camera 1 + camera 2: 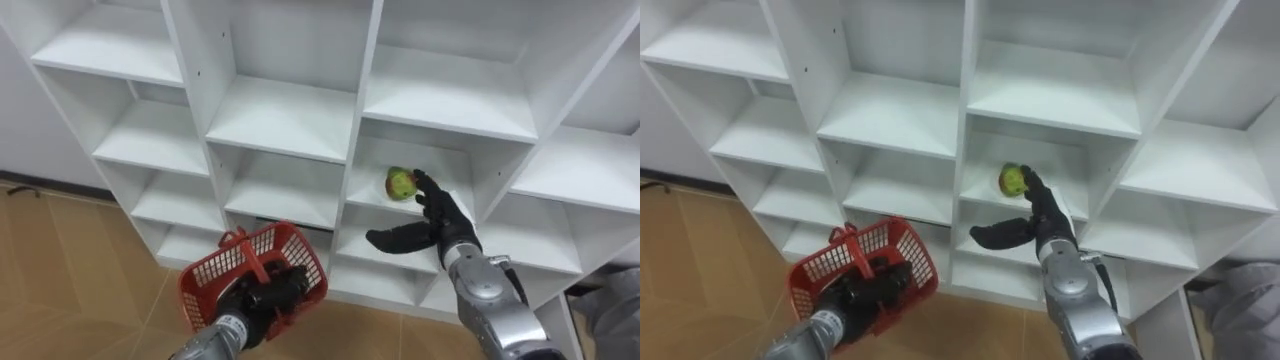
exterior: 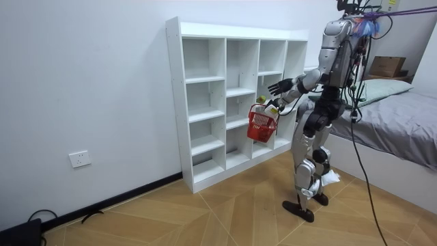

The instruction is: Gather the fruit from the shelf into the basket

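A green-and-red apple (image 1: 400, 184) (image 1: 1013, 179) lies on a shelf of the white closet (image 1: 290, 120), in the third column. My right hand (image 1: 430, 222) (image 1: 1035, 222) is open right beside it, fingers stretched toward the fruit and thumb spread left, just short of it or touching it. My left hand (image 1: 262, 296) (image 1: 865, 295) is shut on the handle of a red plastic basket (image 1: 255, 272) (image 1: 855, 270), held low in front of the lower shelves. In the room view I stand facing the closet (image 2: 225, 102) with the basket (image 2: 261, 125) out in front.
The other closet compartments look bare. Wooden floor (image 1: 60, 270) lies to the left and below. In the room view a bed (image 2: 396, 116) stands behind me, and a wall socket (image 2: 80, 159) sits low on the wall at that view's left.
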